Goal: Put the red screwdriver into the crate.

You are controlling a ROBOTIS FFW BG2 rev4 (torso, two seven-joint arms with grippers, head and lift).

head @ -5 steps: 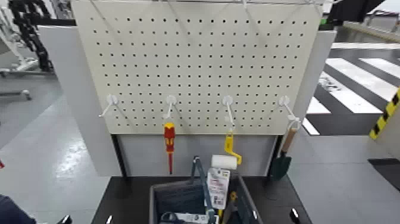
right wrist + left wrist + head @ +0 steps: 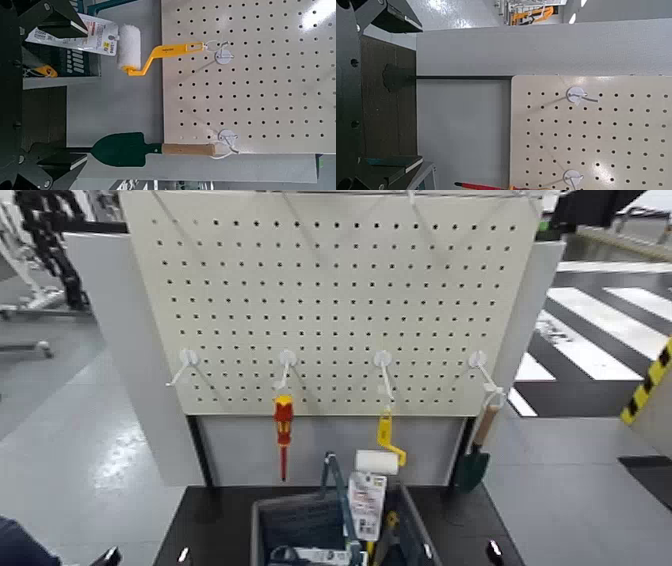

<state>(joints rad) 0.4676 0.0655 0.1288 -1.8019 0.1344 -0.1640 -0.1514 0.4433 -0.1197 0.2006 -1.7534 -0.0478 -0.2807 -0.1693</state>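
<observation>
The red screwdriver [image 2: 284,428] hangs shaft down from the second hook from the left on the white pegboard [image 2: 330,290]. Its shaft also shows at the edge of the left wrist view [image 2: 483,185]. The dark grey crate [image 2: 258,525] stands on the black table below it and holds packaged items. My left gripper [image 2: 390,89] is low at the table's left, open and empty, well away from the screwdriver. My right gripper [image 2: 54,85] is low at the table's right, open and empty. Only small finger tips show at the bottom of the head view.
A yellow-handled paint roller [image 2: 380,455] hangs on the third hook, just above the crate; it also shows in the right wrist view [image 2: 131,49]. A green trowel [image 2: 474,455] hangs on the rightmost hook. The leftmost hook [image 2: 185,362] is bare. Grey floor surrounds the stand.
</observation>
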